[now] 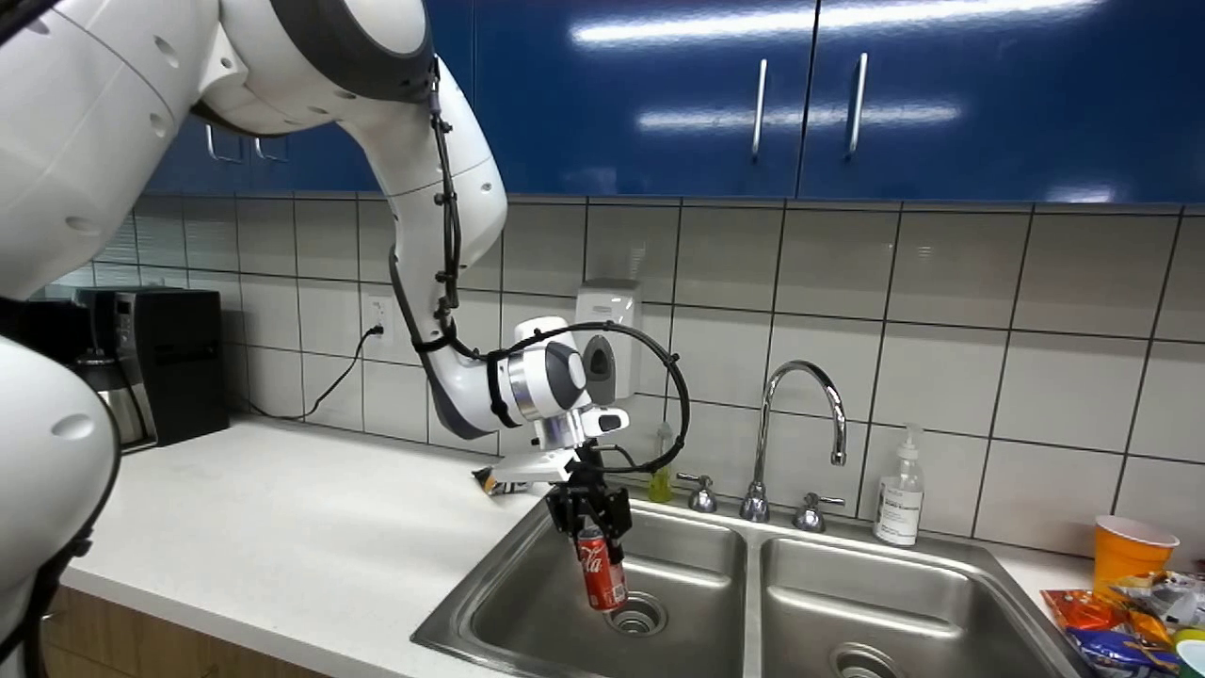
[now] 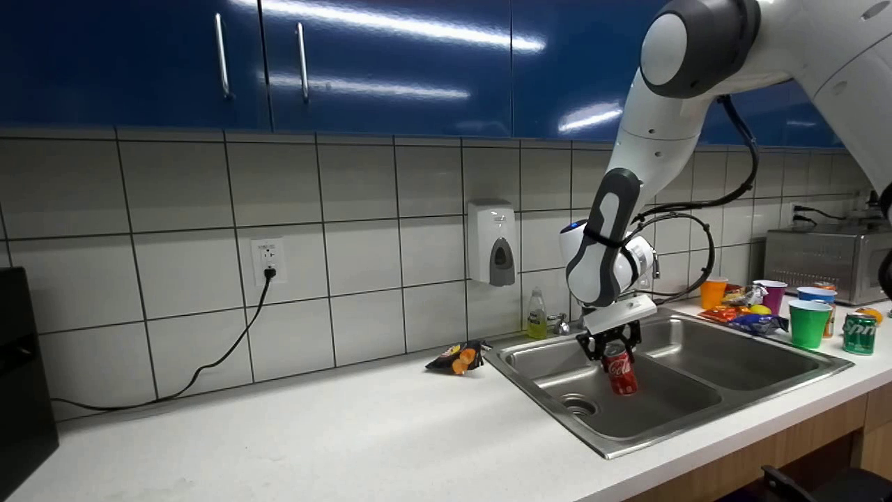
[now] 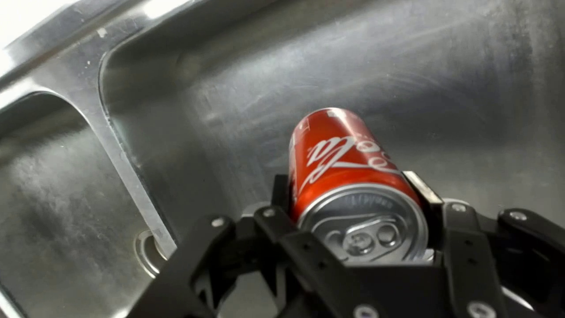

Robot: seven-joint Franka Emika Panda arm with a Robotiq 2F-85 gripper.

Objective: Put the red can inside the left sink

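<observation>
1. Blue cupboards (image 1: 650,104) and pale tiles (image 1: 951,377) stand behind the white bench (image 1: 282,527)
2. Pinched between both sides of the hand (image 3: 352,190), the red can (image 1: 602,574) is held near its silvery top; so high a hold probably lets the base go in first
3. Both exterior views show the can tilted over the left sink (image 1: 697,593), base pointing between five and six o'clock; whether it touches the bottom I cannot tell
4. From the can, in an exterior view, the drain (image 1: 637,617) lies between four and five o'clock, the right sink (image 1: 875,603) at three, the tap (image 1: 759,471) near two
5. Placed over its goal, it seems to need only lowering and release; that tilt could make it topple
</observation>
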